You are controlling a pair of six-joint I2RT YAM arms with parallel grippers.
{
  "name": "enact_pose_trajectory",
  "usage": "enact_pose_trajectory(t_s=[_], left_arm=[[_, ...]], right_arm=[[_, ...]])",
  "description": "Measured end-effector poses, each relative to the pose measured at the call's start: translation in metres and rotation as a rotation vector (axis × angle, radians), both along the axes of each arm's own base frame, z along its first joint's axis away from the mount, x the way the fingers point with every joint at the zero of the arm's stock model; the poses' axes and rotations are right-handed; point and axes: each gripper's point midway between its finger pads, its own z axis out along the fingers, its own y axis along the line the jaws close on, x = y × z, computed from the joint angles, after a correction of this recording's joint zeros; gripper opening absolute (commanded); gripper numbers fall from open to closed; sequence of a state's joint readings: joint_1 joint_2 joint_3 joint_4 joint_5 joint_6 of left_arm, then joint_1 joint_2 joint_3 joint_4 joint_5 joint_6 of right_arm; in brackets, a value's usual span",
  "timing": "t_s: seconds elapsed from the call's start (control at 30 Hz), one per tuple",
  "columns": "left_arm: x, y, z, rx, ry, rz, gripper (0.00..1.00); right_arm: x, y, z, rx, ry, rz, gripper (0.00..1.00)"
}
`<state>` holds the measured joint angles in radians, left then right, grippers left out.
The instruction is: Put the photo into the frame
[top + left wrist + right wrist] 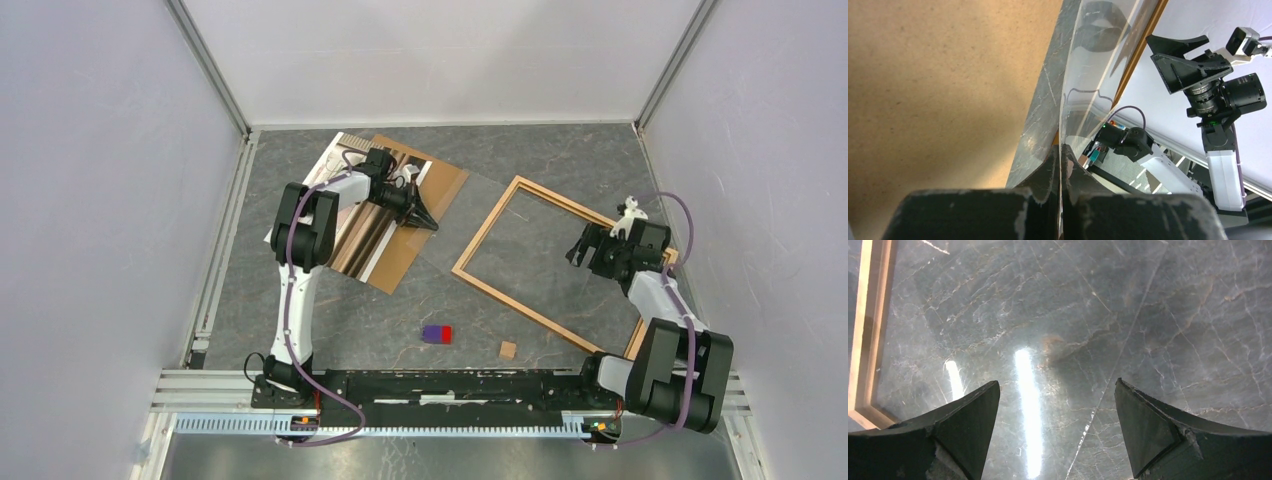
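Top external, thin orange-brown frame (487,224) askew, photo (354,240) overlapping brown board (441,186), left fingers (424,219) pinching clear sheet (1088,75), right fingers (968,412) spread

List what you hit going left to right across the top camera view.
photo → purple-and-red block → small wooden block → right gripper. The frame spans the last two, so it is left unplaced.

Dark grey marble tabletop (560,160) with pale veins, light orange-brown frame (500,215), plain brown backing board (445,185), photo (352,240) striped brown and white, clear sheet (998,315) with white glare, purple-and-red block (437,333), tan cube (508,349)
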<state>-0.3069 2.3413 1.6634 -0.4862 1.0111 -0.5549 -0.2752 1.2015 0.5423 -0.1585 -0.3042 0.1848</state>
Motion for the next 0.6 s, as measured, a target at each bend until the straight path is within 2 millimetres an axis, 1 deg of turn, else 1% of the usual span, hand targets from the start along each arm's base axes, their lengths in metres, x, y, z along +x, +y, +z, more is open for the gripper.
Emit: enact_pose_trajectory(t_s=[0.2, 0.3, 0.37, 0.6], left_arm=[[-0.001, 0.009, -0.005, 0.027, 0.015, 0.009, 0.02], [0.001, 0.015, -0.005, 0.031, 0.024, 0.02, 0.02], [0.003, 0.019, -0.005, 0.034, 0.025, 0.028, 0.02], [0.007, 0.026, -0.005, 0.035, 0.028, 0.046, 0.02]], right_arm=[[-0.01, -0.01, -0.013, 0.128, -0.037, -0.099, 0.9], [-0.015, -0.004, -0.018, 0.192, -0.046, -0.1, 0.88], [-0.014, 0.0, -0.018, 0.235, -0.061, -0.093, 0.87], [-0.013, 0.002, -0.016, 0.322, -0.122, -0.094, 0.84]])
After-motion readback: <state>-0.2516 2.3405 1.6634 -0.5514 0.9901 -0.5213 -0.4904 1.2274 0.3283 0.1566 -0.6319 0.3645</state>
